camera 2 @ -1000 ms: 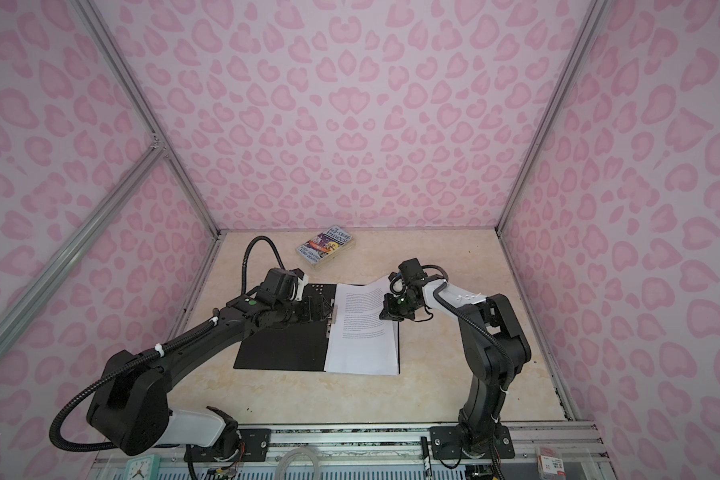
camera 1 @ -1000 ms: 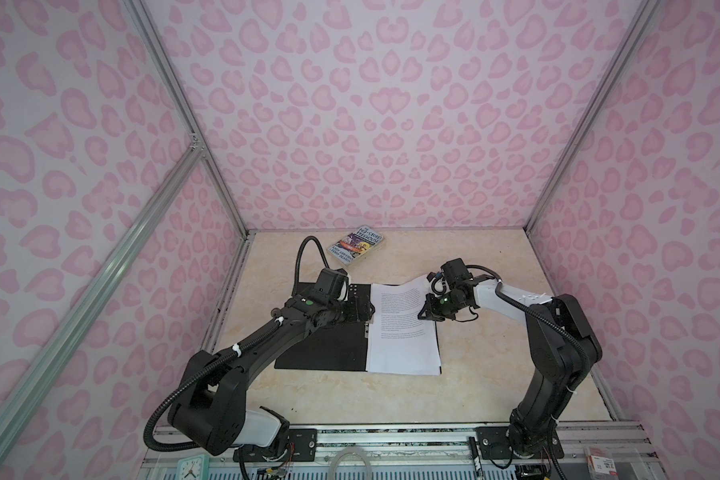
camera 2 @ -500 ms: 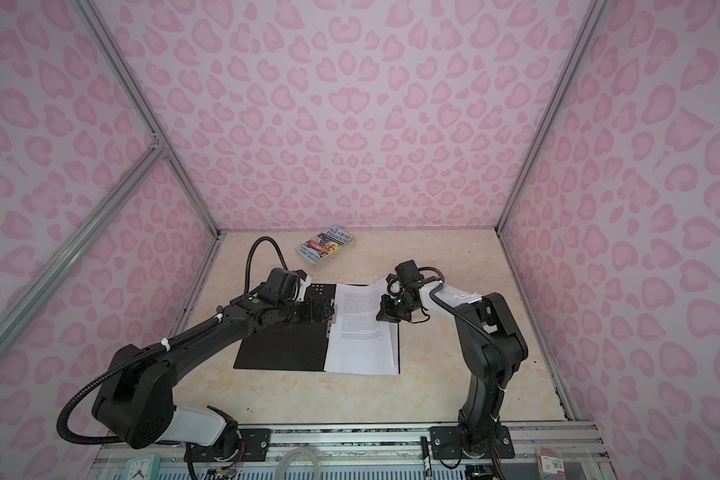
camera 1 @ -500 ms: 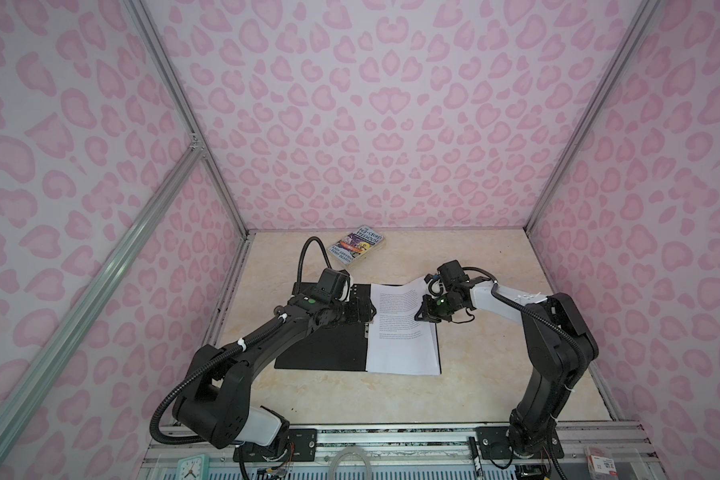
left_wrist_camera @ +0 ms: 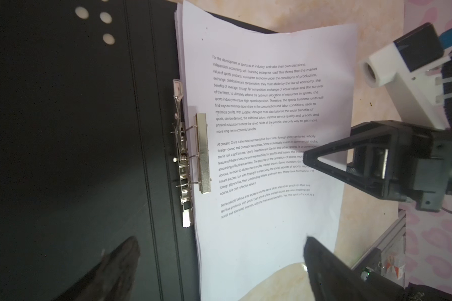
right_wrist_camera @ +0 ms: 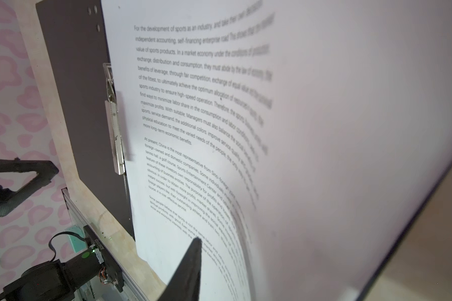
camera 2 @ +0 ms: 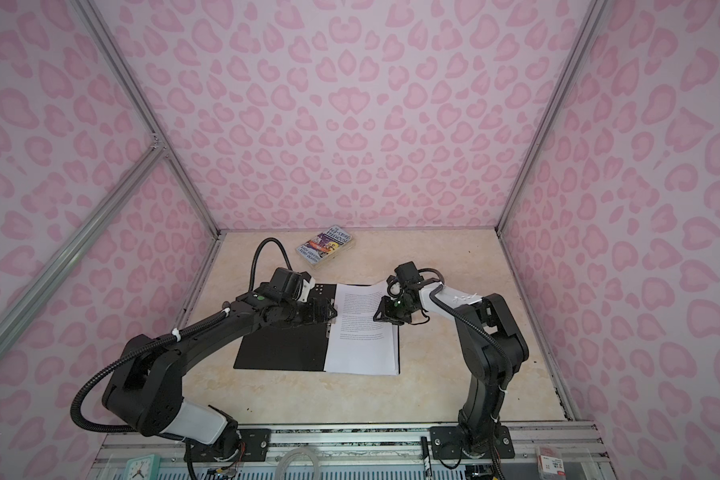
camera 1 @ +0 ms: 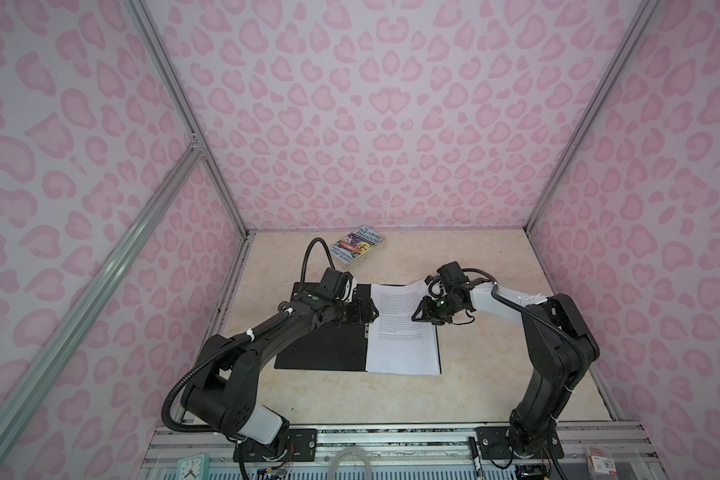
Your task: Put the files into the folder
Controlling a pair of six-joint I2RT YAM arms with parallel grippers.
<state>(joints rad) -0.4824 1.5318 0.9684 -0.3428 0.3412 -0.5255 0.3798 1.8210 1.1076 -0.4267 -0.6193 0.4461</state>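
Files (camera 1: 404, 332) (camera 2: 362, 345): a stack of thin white sheets printed with small black paragraphs. It lies on the right half of the open folder (camera 1: 321, 349) (camera 2: 283, 349), mid-table, with its inner edge at the spine. The left wrist view shows several sheet edges fanned slightly at one corner of the files (left_wrist_camera: 259, 229). The top sheet is not flat: its outer far corner curls up, and in the right wrist view the files (right_wrist_camera: 324, 130) bow toward the lens and blur.

Folder: thin, rectangular and matte black inside (left_wrist_camera: 63, 130) (right_wrist_camera: 76, 78), with stitched lines along the spine and three pale dots (left_wrist_camera: 99, 18) near a corner. The clip (left_wrist_camera: 202, 153) (right_wrist_camera: 115, 135) is shiny metal, a flat bar on wire loops over the sheet's margin. It casts a shadow; whether it presses the paper cannot be told.

Left gripper (camera 1: 368, 313) (camera 2: 331, 313) (left_wrist_camera: 219, 239): black fingers spread wide above the spine area, one over the black cover and one over the paper, gripping nothing.

Right gripper (camera 1: 418, 313) (camera 2: 379, 316) (left_wrist_camera: 308, 159): it sits at the sheet's raised outer edge. One black wedge-shaped finger (right_wrist_camera: 191, 260) lies on the printed side; its partner is hidden behind the paper. The jaws are partly open and opening; grip on the sheet cannot be told.

Surroundings: a glossy colourful book (camera 1: 357, 245) (camera 2: 325, 248) lies well apart, by the back wall. The table (camera 1: 495, 374) is smooth, beige and marbled. The walls (camera 1: 391, 124) are pink and spotted.
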